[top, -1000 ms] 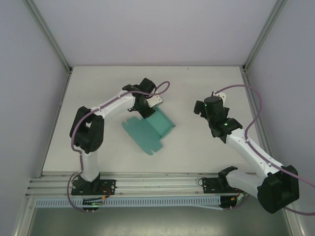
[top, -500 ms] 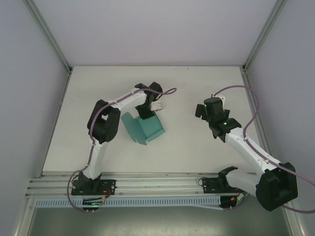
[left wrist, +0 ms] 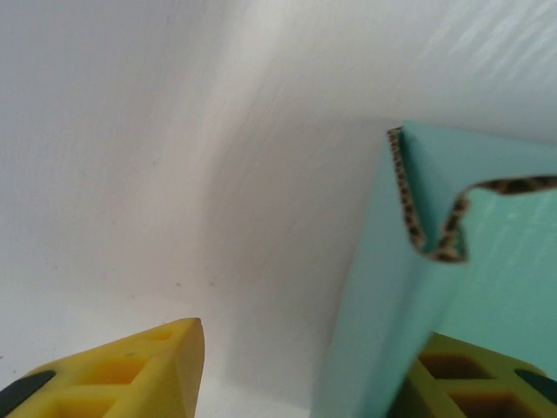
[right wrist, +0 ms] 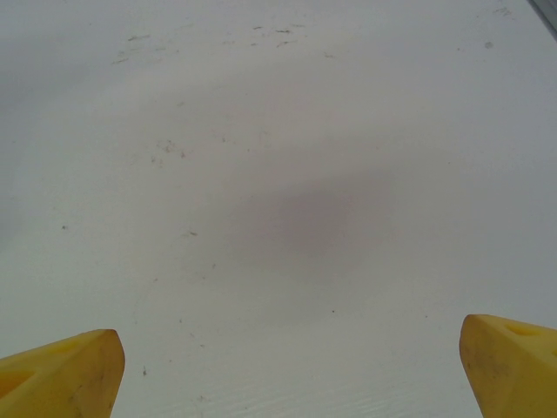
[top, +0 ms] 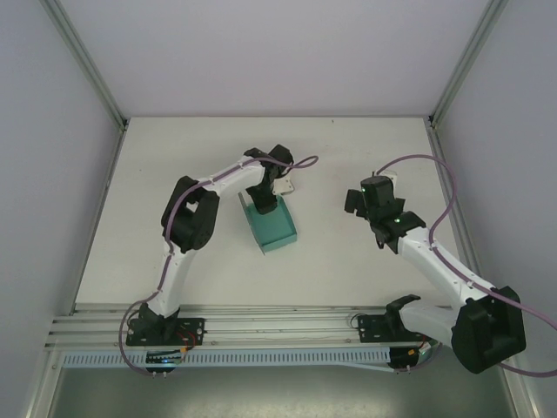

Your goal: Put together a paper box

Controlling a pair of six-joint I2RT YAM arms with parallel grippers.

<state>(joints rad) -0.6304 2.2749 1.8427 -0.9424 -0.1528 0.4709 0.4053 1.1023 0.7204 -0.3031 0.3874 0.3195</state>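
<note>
My left claw [top: 263, 201] is spread over the far end of the teal paper box [top: 275, 226], with one raised wall between its fingers, close against the right one. The box sits mid-table [top: 174, 174]. My right claw [right wrist: 289, 331] is spread wide over the table nearer the right edge.

Partly folded into a narrow, tray-like shape, the teal-green paper box [top: 271, 225] lies on the white desk [top: 174, 174], a little left of centre, its length running from far left to near right. In the left wrist view, one wall stands upright, its notched cut edge showing a brown fluted core.
</note>
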